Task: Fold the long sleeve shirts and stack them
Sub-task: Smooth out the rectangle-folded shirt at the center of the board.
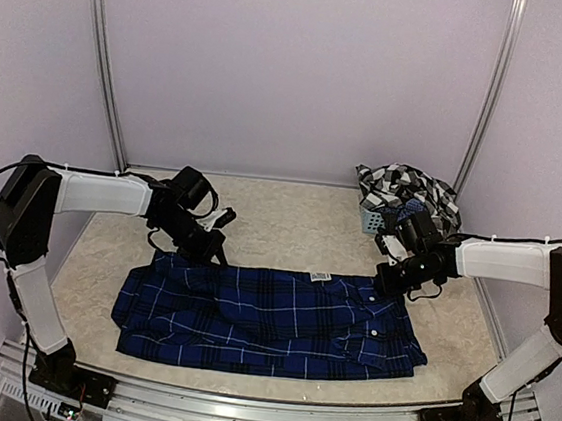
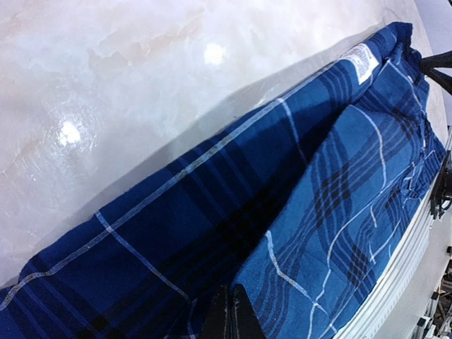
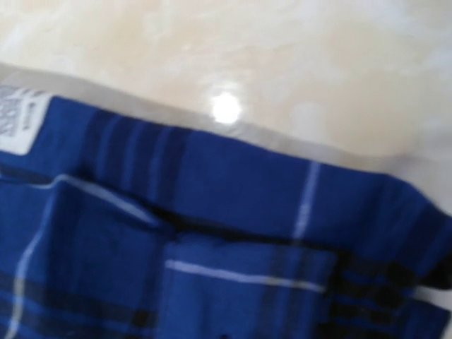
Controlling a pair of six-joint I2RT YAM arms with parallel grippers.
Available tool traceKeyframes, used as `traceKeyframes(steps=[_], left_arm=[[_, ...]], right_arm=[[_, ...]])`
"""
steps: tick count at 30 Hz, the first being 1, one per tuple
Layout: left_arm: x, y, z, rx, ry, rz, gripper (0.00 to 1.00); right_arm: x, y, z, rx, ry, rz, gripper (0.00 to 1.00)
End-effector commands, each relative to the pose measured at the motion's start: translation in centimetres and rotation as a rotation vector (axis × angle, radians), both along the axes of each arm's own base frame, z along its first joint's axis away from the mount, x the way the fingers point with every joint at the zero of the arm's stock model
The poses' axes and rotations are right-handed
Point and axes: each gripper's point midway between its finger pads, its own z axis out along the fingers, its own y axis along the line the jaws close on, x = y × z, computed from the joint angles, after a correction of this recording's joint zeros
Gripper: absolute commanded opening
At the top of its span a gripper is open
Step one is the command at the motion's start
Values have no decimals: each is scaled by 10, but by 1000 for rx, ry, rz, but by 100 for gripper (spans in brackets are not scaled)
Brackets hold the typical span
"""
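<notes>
Hands (image 1: 218,254) (image 1: 385,280) closed on navy shirt (image 1: 269,322)

Pale lilac walls (image 1: 297,61) close in the back and both sides, an aluminium post (image 1: 106,61) in each rear corner. The bench (image 1: 290,222) is glossy, cream and marbled, catching bright spots of light (image 3: 226,107); a metal rail (image 1: 269,415) edges its near side.

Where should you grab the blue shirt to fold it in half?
Probably take the blue shirt by its far long edge, near both ends, coming down from above. It lies flat and stretched sideways on the table, so that thin edge can be pinched and carried toward the near side.
</notes>
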Motion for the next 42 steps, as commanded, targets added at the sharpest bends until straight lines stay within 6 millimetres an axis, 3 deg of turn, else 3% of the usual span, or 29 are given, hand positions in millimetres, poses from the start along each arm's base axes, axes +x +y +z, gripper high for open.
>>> traceKeyframes(steps=[1, 6, 10, 16, 20, 26, 31, 36, 42], left_arm=[[-2, 14, -23, 96, 38, -4, 1], [-6, 24, -42, 166, 65, 5, 9], [-5, 28, -53, 217, 68, 15, 20], [-9, 35, -66, 310, 64, 15, 36], [-6, 50, -69, 408, 26, 47, 41], [6, 53, -38, 416, -113, 98, 52], [18, 35, 5, 259, -234, 146, 60], [7, 25, 24, 135, -237, 168, 66], [-38, 24, 4, 122, -153, 137, 66]], right_arm=[[10, -17, -3, -88, -17, -58, 2], [19, -14, -8, -97, -23, -59, 6], [19, 5, 0, -8, -44, 7, 8], [21, -3, -12, -61, -21, -25, 23], [22, 5, -4, -27, -49, 4, 25], [2, 54, 35, 110, -144, 180, 27], [-19, 81, 31, 143, -126, 277, 28], [-22, 74, 0, 88, -64, 248, 26], [-8, 53, -24, -27, -38, 148, 22]])
